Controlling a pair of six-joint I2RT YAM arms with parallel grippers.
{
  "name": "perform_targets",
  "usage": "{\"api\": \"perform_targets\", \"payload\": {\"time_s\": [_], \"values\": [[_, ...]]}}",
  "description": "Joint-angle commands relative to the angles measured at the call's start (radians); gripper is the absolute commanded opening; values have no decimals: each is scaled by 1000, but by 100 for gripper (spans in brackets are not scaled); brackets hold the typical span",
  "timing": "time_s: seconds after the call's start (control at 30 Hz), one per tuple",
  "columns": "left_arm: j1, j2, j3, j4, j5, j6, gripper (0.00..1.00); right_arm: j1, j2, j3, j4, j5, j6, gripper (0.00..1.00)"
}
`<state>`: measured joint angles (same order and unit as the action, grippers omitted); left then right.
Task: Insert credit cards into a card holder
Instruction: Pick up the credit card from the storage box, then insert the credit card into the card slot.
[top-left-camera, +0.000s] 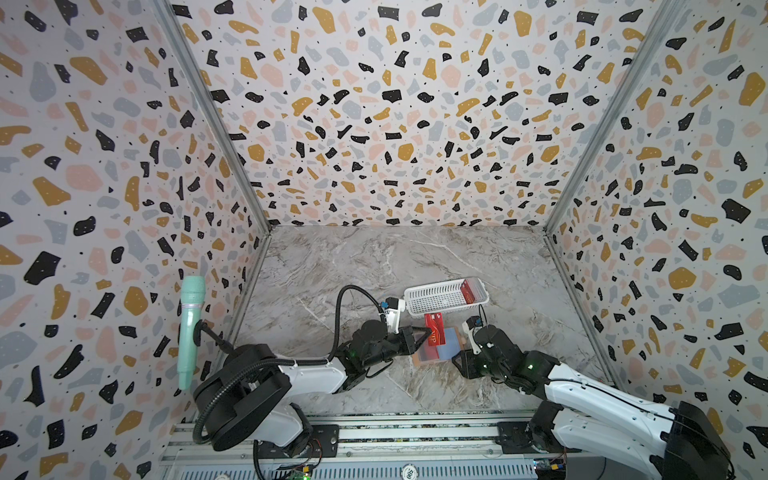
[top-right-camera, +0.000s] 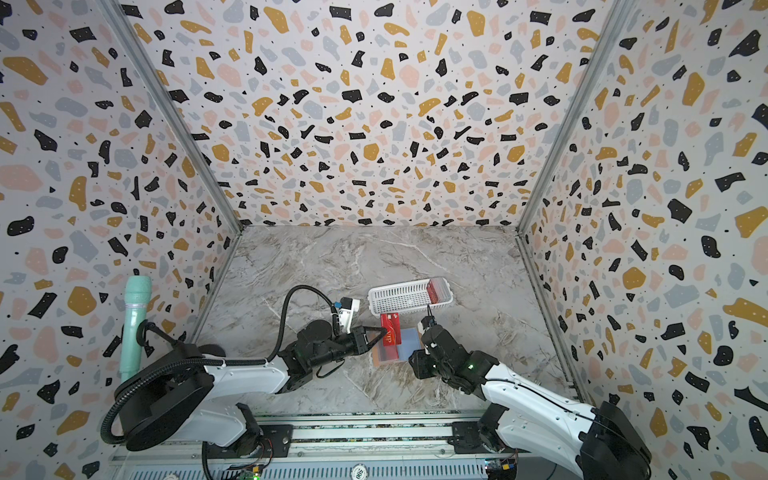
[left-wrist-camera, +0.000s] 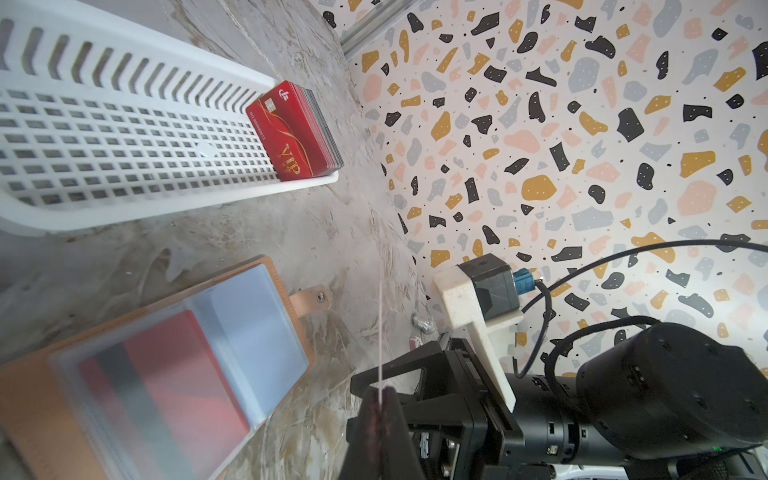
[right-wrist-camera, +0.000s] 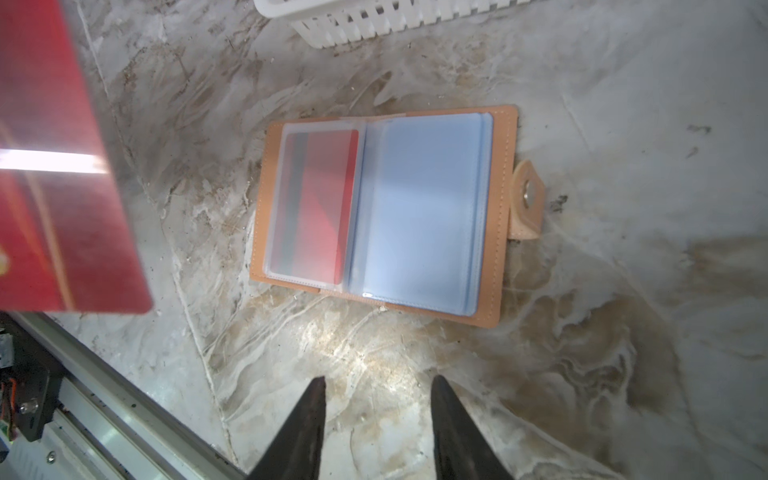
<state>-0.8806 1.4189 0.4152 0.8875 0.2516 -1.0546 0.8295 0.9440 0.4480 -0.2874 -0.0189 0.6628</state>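
Table (top-left-camera: 332, 266): grey marble top, everything sits on it. All positions below are relative to the card holder.

Microphone (top-left-camera: 191, 328): teal, clipped on a stand by the wall, well apart from the holder on the robot's left.

Left gripper (top-left-camera: 428, 332): reaches in from the left, tips over the holder's basket-side end. Jaws are pressed together on the edge of the held card (top-left-camera: 434, 336); the left wrist view shows that card edge-on as a thin line rising from between the fingertips (left-wrist-camera: 379, 405).

Right gripper (right-wrist-camera: 376, 386): jaws apart with nothing between them, over bare marble near the holder's long edge on the blue-page side, not touching it.

Basket (top-left-camera: 432, 299): white and slotted, just beyond the holder's far end, apart from it.

Card holder (right-wrist-camera: 428, 208): lies open and flat between the two grippers, tan cover down and clear sleeves up. One page is pale blue and shows no card.

Held card: red, "VIP" face visible in both top views, raised off the table, overlapping the holder's far end.

Card stack (left-wrist-camera: 297, 129): red VIP cards standing on edge against one end wall of the basket, beyond the holder.

Sleeved card (right-wrist-camera: 318, 203): red, already inside the sleeve opposite the blue page.

Snap tab (right-wrist-camera: 528, 199): tan, round metal snap, sticks out from the holder's blue-page edge, bent up off the marble.
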Motion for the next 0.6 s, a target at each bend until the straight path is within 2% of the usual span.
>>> {"api": "perform_targets", "payload": {"time_s": [0.0,0.27,0.4,0.57], "values": [[-10,-26,-13,21,-21,4,0,5,0,-6,8,8,13,42],[-40,-56,-63,6,-72,-17,0,3,39,-42,48,13,35,40],[-63,-61,-80,-14,-98,-38,0,-14,61,-64,111,-36,43,38],[-83,-38,-92,1,-121,-63,0,-85,43,-80,123,-55,40,37]]}}
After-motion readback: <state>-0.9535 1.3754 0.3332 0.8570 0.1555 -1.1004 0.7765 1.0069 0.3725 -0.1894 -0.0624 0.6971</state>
